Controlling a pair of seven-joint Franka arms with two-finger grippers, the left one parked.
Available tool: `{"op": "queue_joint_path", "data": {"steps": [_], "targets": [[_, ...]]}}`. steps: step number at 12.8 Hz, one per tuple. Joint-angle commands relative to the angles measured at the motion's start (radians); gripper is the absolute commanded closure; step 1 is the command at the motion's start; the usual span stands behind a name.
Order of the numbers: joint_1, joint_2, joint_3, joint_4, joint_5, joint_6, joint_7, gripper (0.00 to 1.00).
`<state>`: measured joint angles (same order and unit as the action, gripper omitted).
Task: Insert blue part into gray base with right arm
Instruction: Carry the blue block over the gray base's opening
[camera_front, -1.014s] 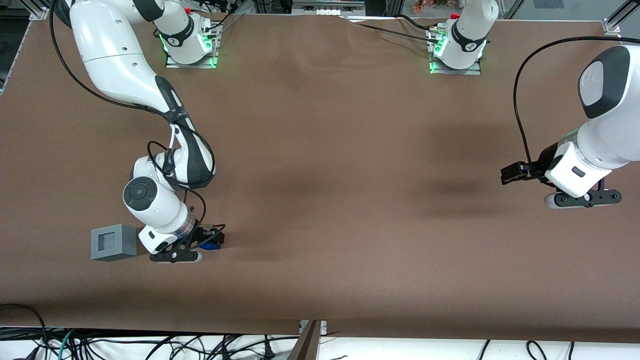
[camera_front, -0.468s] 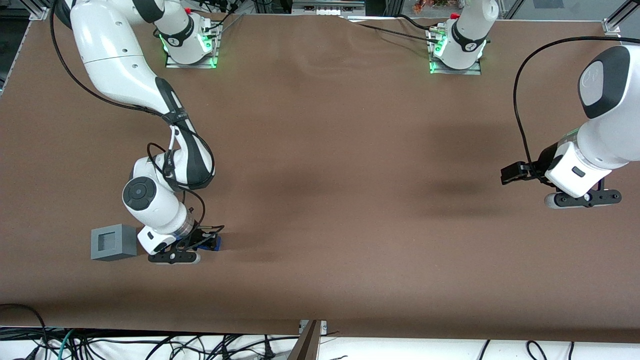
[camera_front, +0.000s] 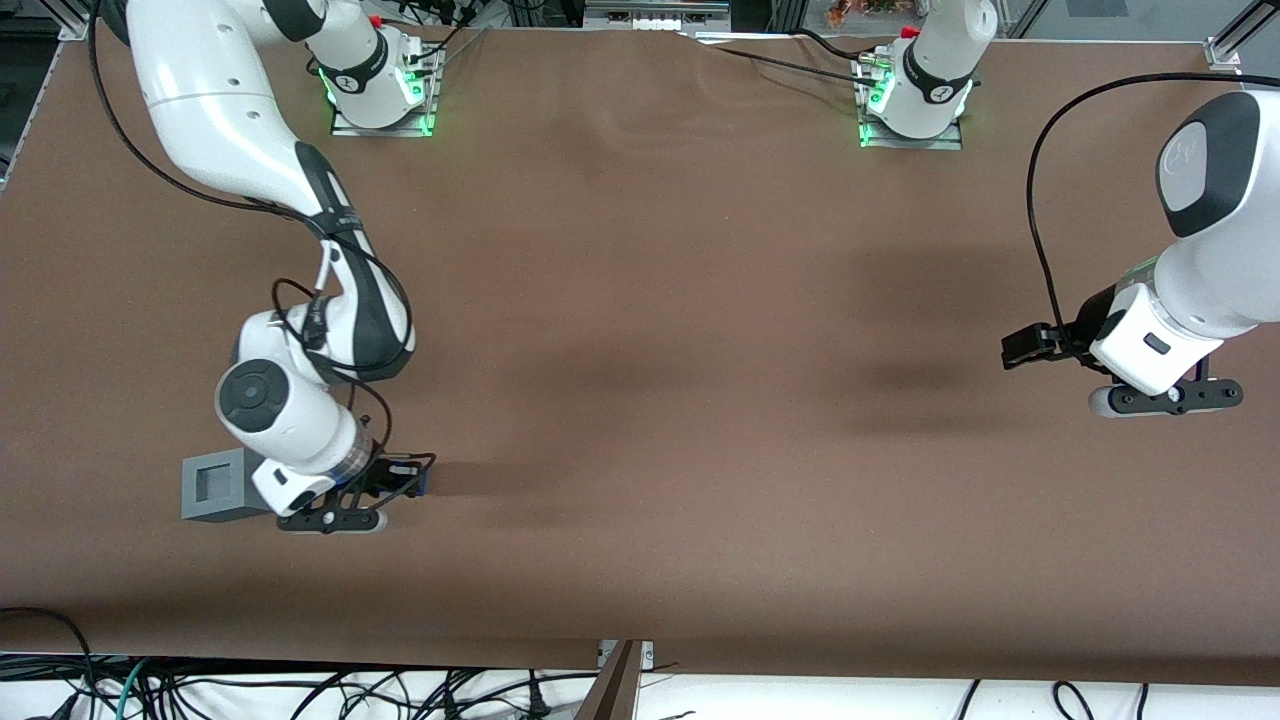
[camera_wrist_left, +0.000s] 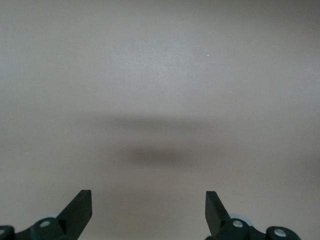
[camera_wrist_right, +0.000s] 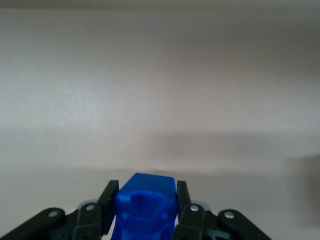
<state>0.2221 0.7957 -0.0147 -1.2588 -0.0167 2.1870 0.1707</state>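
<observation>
Near the worktop's front edge at the working arm's end, the gripper (camera_front: 405, 478) is clamped on the blue part (camera_wrist_right: 145, 208), just beside the gray base (camera_front: 215, 485); the pick looks done, insertion remains

The right arm (camera_front: 250, 150) reached down from its mount toward the front camera, its forearm bent at a black-sleeved elbow and its wrist turned low over the table. The gripper (camera_front: 400, 480) hung just beside the gray base (camera_front: 215, 484), on the side toward the parked arm's end of the table. In the right wrist view its two black fingers (camera_wrist_right: 107, 200) pressed against either flank of the blue part (camera_wrist_right: 146, 207), holding it clamped between them.
</observation>
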Motion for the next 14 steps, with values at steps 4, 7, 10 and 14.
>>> {"op": "queue_joint_path", "data": {"steps": [4,7,10,14], "targets": [[-0.191,-0.044,0.016,0.088,0.033,-0.159,-0.438,0.78],[-0.274,-0.046,0.016,0.088,0.084,-0.164,-0.626,0.78],[-0.311,-0.046,0.015,0.088,0.083,-0.156,-0.712,0.78],[-0.339,-0.038,0.013,0.088,0.083,-0.148,-0.738,0.78]]}}
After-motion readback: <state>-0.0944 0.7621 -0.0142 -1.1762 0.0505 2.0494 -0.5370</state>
